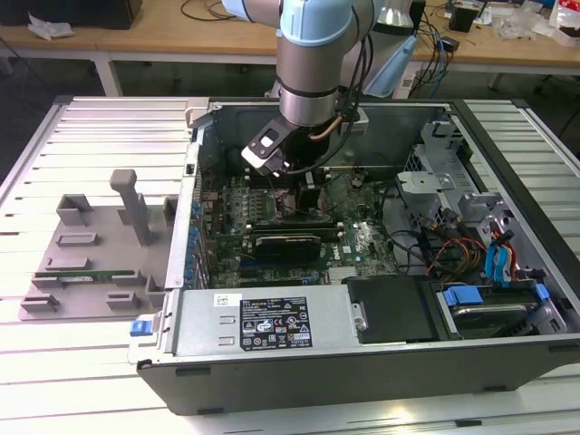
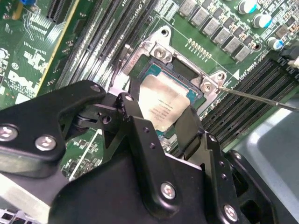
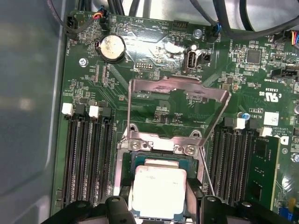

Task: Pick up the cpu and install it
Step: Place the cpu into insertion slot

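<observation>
1. Gripping the cpu (image 2: 163, 102) by two opposite edges, the tool (image 2: 161, 120) is clenched on it, with one black finger (image 2: 132, 111) pressed against each side of the chip's silver top.
2. Seen from the exterior view, the arm (image 1: 313, 82) reaches down into the open computer case (image 1: 362, 372), which lies on the pale slatted bench (image 1: 72, 372). The tool hangs low over the motherboard (image 1: 362, 245).
3. The pick-up looks done. The grey tray (image 1: 91, 240) sits on the bench at the exterior view's left, well apart from the tool, and the chip is over the board.
4. In both wrist views the cpu sits directly over the socket (image 3: 154, 158) and close to it. In the first wrist view it overlaps the socket's frame without lining up with it, and in the second wrist view it seems slightly tilted.
5. My judgement is that the chip is not yet seated. A strip of the socket's inner area shows past one edge of the chip, and the fingers grip its sides.
6. The load plate (image 3: 177, 86) stands swung open behind the socket, and the thin retention lever (image 2: 254, 97) juts out free, just beside the memory slots (image 3: 88, 154).
7. Seating, closing the plate and latching the lever therefore appear undone; roughly the first half of the task seems complete.
</observation>
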Tool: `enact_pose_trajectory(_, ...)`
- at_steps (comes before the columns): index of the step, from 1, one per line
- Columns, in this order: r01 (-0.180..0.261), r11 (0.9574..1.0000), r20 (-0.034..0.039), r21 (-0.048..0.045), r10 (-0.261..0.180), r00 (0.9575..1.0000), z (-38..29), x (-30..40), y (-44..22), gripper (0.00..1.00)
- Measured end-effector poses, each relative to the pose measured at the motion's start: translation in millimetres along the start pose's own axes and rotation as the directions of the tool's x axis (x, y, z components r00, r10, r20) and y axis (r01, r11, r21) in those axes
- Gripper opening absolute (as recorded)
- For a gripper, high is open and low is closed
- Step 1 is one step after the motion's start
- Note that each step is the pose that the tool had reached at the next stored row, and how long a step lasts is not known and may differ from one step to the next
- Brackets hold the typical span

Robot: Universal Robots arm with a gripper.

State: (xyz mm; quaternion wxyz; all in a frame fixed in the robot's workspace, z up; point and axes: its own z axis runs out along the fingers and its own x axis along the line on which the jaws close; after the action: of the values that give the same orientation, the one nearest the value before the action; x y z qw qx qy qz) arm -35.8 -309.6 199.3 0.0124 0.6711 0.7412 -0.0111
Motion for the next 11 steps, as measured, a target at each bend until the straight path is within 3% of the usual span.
enact_pose_trajectory(7, 0.0, 1.0, -0.0003, -0.0002, 0.0, 1.0, 0.3, 0.1, 0.1, 0.54)
enact_pose_trajectory(9, 0.0, 1.0, -0.0004, -0.0003, 0.0, 1.0, 0.3, 0.1, 0.2, 0.62)
enact_pose_trajectory(11, 0.0, 1.0, -0.0003, -0.0002, 0.0, 1.0, -2.3, 0.1, 0.2, 0.62)
